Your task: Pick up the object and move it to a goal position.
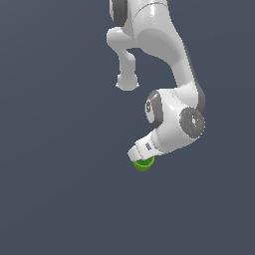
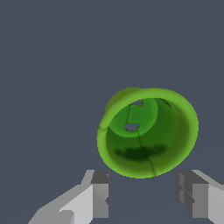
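Wrist view first: the gripper (image 2: pixel 143 197) stands spread wide, its two grey fingers (image 2: pixel 99 194) apart with nothing between the pads, so the hand is released. Just beyond the fingertips, toward twelve o'clock of the gap, lies the green cup (image 2: pixel 148 132), its flared rim turned to the camera and its hollow inside showing (a few dark marks sit on the inner wall). Exterior view: the white arm (image 1: pixel 169 74) bends down from above, and the cup (image 1: pixel 143 164) peeks out at six o'clock of the hand (image 1: pixel 142 155), against the plain dark floor (image 1: pixel 50 199).
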You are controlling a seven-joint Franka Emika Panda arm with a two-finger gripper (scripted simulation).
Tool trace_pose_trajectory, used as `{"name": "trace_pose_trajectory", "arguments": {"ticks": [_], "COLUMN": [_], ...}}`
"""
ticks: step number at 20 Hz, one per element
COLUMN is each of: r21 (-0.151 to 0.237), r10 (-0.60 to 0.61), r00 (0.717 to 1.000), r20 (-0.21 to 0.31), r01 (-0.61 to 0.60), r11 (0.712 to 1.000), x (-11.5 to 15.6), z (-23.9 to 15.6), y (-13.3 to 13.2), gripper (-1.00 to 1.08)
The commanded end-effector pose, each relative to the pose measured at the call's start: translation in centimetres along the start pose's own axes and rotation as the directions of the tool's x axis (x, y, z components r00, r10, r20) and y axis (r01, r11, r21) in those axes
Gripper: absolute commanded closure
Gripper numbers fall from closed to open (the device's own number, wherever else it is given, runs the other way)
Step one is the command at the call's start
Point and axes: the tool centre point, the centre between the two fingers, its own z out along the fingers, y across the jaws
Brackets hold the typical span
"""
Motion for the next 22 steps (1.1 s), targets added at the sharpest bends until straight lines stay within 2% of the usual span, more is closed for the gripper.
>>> {"name": "trace_pose_trajectory", "arguments": {"ticks": [1,11,22], "r21": [-0.019,-0.057,-0.062], "r10": [-0.044,-0.139,-0.151], "r00": [0.998,0.981,0.977], "r20": [0.038,0.134,0.148], "r01": [0.045,0.148,0.162], "r11": [0.999,0.987,0.985], "x": [0.7,2.1,2.1], "z": [0.2,0.8,1.3], "y": [-0.8,-2.8,-3.1], "gripper": [-0.20,-0.20,-0.20]}}
